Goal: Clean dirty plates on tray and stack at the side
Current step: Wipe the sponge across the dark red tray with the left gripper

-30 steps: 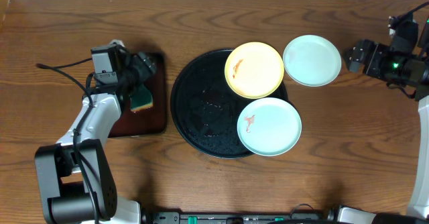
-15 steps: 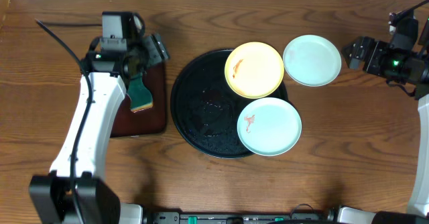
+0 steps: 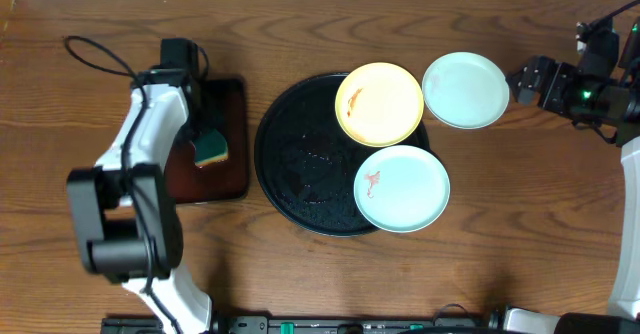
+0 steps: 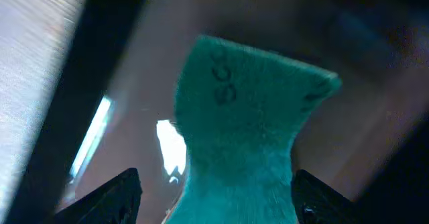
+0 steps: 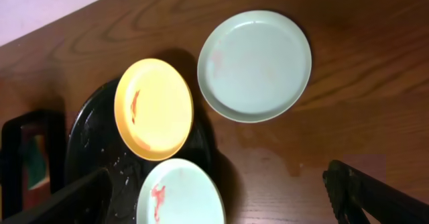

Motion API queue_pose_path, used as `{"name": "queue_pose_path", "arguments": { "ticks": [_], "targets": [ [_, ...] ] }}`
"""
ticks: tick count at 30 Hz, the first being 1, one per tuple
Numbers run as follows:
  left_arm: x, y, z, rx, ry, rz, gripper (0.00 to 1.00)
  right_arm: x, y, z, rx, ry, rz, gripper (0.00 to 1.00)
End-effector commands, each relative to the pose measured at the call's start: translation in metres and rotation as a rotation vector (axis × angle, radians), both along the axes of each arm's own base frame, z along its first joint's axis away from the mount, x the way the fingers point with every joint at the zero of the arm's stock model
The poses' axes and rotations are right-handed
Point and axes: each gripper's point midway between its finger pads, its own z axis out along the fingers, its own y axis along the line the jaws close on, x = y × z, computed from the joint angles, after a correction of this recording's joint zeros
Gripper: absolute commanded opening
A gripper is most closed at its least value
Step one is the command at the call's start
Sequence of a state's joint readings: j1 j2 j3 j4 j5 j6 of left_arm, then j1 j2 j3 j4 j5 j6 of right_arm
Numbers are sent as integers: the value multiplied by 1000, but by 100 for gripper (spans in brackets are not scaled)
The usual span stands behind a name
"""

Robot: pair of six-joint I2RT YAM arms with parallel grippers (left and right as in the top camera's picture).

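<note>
Black tray (image 3: 295, 164): centre frame overhead; smeared mint plate (image 3: 401, 188) on its lower-right rim, yellow plate (image 3: 378, 104) with an orange streak on its upper-right rim.
Brown tray (image 3: 225, 179): left; holds a green-and-yellow sponge (image 3: 210, 151).
Clean mint plate (image 3: 465, 90): on the tabletop (image 3: 300, 274), just right of the yellow plate.
Left tool (image 4: 214, 197): spread around the sponge, one finger (image 4: 114, 197) clear of it; hidden under the arm (image 3: 150, 144) overhead, blurred in the wrist view.
Right tool (image 5: 219, 177): spread wide, holding nothing, upper right.

Left tool (image 4: 218, 187) pointing down, jaws apart. Right tool (image 5: 221, 194) aloft, jaws spread wide.
</note>
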State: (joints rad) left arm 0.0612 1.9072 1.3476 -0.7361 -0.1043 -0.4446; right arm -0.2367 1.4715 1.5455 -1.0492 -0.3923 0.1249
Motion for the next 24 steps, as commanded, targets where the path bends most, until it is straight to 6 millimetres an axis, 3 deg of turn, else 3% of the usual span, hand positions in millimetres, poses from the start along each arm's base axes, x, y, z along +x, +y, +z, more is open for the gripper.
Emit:
{"name": "queue_pose_path", "arguments": {
  "ticks": [1,8,20,24],
  "targets": [
    [-3,-9,-19,-72,39,-10,69,0,3,-1,7,9,1,99],
    [7,-17,-24,-143,11,-116,66,-1,3,-2,9,16,1,99],
    [-12,-6,-47,-100,123,-93,67,-4,4,-4,12,31,1,99],
    [-13,-3,-47,-88,127,-91,43,-3,3,-3,12,28,1,98]
  ]
}}
